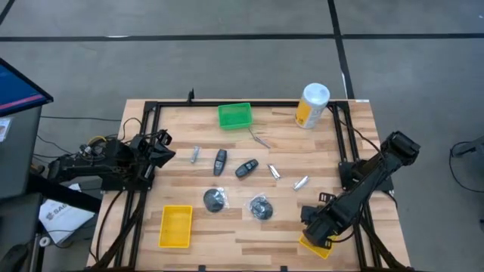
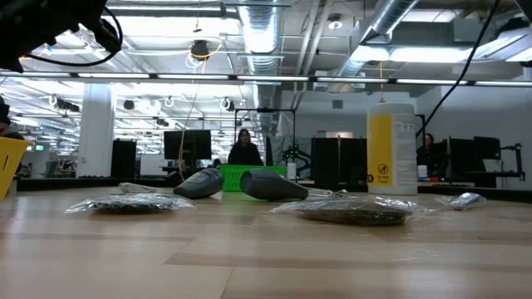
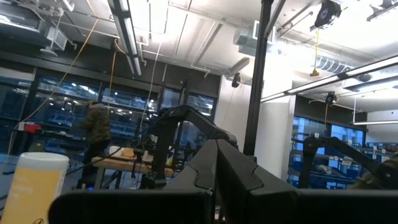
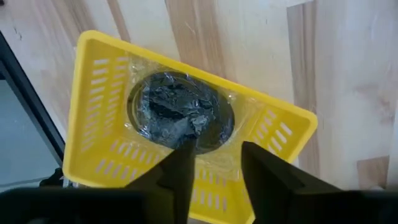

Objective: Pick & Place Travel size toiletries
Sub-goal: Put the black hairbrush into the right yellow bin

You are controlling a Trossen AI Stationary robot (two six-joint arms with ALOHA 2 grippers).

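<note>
My right gripper [image 4: 214, 162] is open over a yellow tray [image 4: 99, 81] at the table's near right corner [image 1: 318, 243]. In that tray lies a black round bundle [image 4: 180, 115] in clear wrap. Two more black bundles [image 1: 215, 199] [image 1: 262, 208] lie on the table. Beyond them are two dark oval pieces [image 1: 220, 161] [image 1: 246, 168] and silvery pieces [image 1: 194, 154] [image 1: 274, 172] [image 1: 300, 182]. My left gripper [image 1: 160, 145] is shut, raised at the table's left edge, pointing tilted upward across the table. My right gripper points down into the yellow tray with a finger [image 4: 180, 168] above the near rim of the wrapped bundle [image 4: 186, 140]. I cannot tell whether that fingertip touches the bundle. The bundle lies flat on the tray's floor.
A green tray [image 1: 234, 115] sits near the far edge with a thin metal piece [image 1: 261, 139] beside it. The white-and-yellow canister [image 1: 311, 105] stands at the far right. A second yellow tray [image 1: 175, 226] lies at the near left. People show in the room behind.
</note>
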